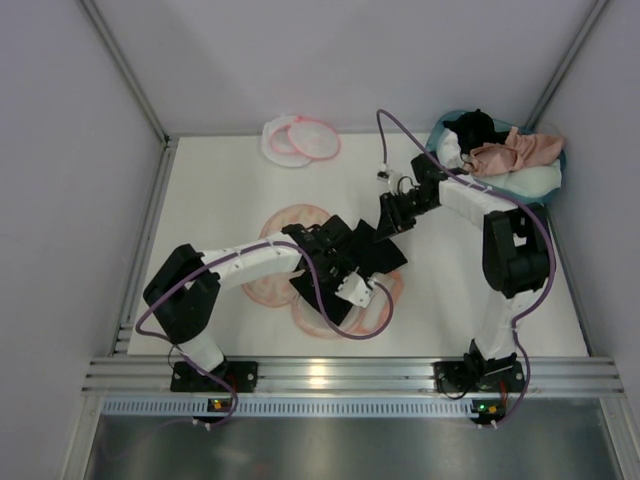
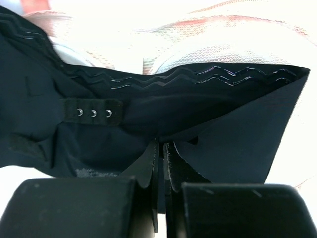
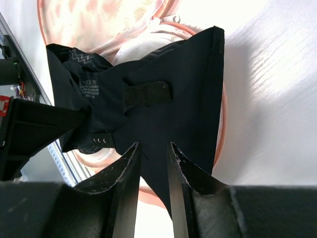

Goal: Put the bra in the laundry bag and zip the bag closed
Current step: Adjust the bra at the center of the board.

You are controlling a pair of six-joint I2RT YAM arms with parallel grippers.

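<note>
A black bra (image 1: 385, 255) with a hook-and-eye band and zigzag grip lines lies stretched over an orange-printed round piece (image 1: 285, 220) with pink trim. My left gripper (image 2: 163, 148) is shut on the black bra (image 2: 198, 114) at its bunched end, seen from above (image 1: 340, 262). My right gripper (image 3: 153, 148) hovers at the other end of the black bra (image 3: 178, 64), jaws a little apart, table showing through the gap. From above the right gripper (image 1: 388, 222) sits at the garment's far edge. The white mesh laundry bag (image 1: 300, 140) with pink rim lies at the back.
A teal basket (image 1: 560, 165) stands at the back right, holding a salmon-pink garment (image 1: 515, 150), a dark one and something white. The orange-printed piece (image 3: 99, 25) spreads under both grippers. Grey walls close in the table on three sides.
</note>
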